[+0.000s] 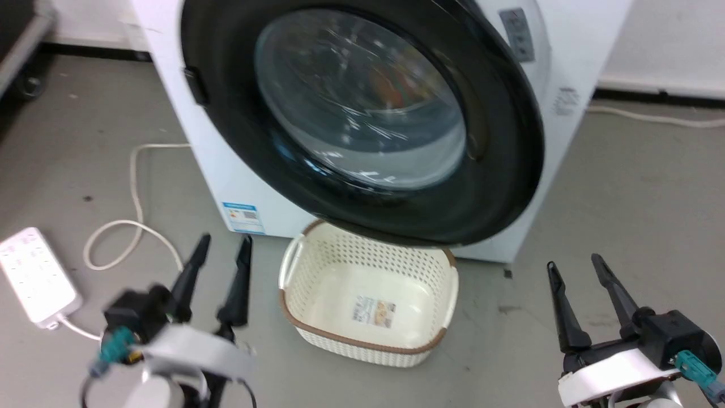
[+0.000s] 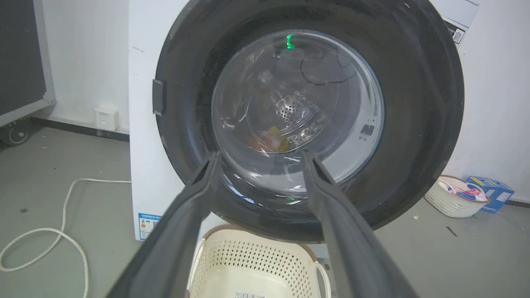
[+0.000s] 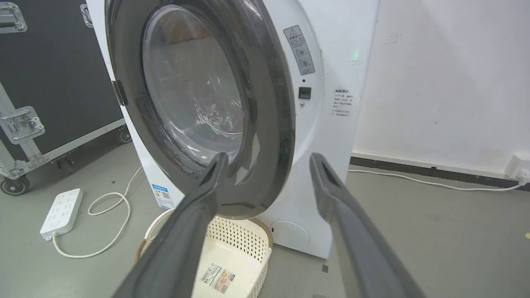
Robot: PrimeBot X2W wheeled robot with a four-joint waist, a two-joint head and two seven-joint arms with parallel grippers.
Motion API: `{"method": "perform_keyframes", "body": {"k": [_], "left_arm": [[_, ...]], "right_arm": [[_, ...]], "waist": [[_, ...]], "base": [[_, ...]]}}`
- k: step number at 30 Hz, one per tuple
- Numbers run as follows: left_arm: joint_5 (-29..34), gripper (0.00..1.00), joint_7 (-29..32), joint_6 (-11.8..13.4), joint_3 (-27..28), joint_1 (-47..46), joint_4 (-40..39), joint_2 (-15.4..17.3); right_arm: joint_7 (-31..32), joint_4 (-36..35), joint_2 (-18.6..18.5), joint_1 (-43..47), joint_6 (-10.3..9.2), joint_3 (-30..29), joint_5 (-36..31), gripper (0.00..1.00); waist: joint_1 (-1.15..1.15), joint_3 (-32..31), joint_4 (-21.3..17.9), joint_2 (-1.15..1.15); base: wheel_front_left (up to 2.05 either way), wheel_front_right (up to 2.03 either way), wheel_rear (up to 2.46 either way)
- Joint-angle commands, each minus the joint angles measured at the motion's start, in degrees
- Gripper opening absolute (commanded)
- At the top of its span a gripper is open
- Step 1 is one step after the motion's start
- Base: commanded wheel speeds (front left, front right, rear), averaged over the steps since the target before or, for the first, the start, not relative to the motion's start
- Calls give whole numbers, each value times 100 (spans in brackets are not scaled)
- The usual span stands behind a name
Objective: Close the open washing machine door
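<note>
Black-rimmed round glass washing machine door [image 1: 362,107] hangs ajar ahead, free edge nearer the right gripper [image 1: 573,262], hinge side nearer the left gripper [image 1: 225,238], both spread and empty.

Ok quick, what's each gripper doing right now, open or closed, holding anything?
Left gripper: open, holding nothing.
Right gripper: open, holding nothing.

Head camera looks down on washing machine door [image 1: 362,113] and basket [image 1: 368,255]. Wrist cameras share both, low and near: left square-on, right obliquely.
</note>
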Motion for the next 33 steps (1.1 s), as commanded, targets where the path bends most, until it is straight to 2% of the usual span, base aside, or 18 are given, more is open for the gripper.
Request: {"method": "perform_keyframes", "body": {"k": [1, 6, 10, 14, 15, 16, 17, 23, 27, 33], "left_arm": [[163, 100, -26, 6, 54, 154, -58, -122], [1409, 100, -27, 30, 585, 689, -401, -561], [1895, 100, -27, -5, 789, 950, -569, -841], [2396, 100, -28, -54, 750, 1071, -616, -896], [2490, 100, -28, -58, 740, 1075, -624, -903], [2566, 100, -28, -61, 730, 1069, -634, -910], [2619, 100, -28, -66, 721, 1053, -645, -920], [2805, 100, -28, -95, 651, 827, -772, -970], [2896, 100, -28, -117, 549, 597, -833, -976], [2946, 100, -28, -132, 372, 297, -973, -1017]], "right_arm": [[-24, -15, 1, 75, 5, 3, -33, 100], [-24, -21, 1, 190, 5, 74, -41, 100], [-24, 3, 1, 270, 5, 115, -27, 100], [-24, 64, 1, 269, 5, 195, -44, 100], [-24, 92, 1, 255, 5, 218, -37, 60], [-24, 118, 1, 234, 5, 234, -29, 3], [-24, 144, 1, 208, 5, 263, -22, 0], [-24, 224, -125, -251, 5, 490, -63, 0], [-24, 324, -532, -861, 5, 767, 118, 0], [-24, 874, -1306, -1984, 5, 1105, 525, 0]], "waist": [[1, -177, 185, 0], [1, -258, 302, 0], [1, -267, 376, 0], [1, -179, 419, 0], [1, -139, 429, 0], [1, -91, 442, 0], [1, -34, 459, 0], [1, 448, 630, 0], [1, 891, 775, 0], [1, 1425, 960, 0]], "base": [[0, 0, 0], [0, 0, 0], [0, 0, 0], [0, 0, 0], [0, 0, 0], [0, 0, 0], [0, 0, 0], [0, 0, 0], [0, 0, 0], [0, 0, 0]]}}
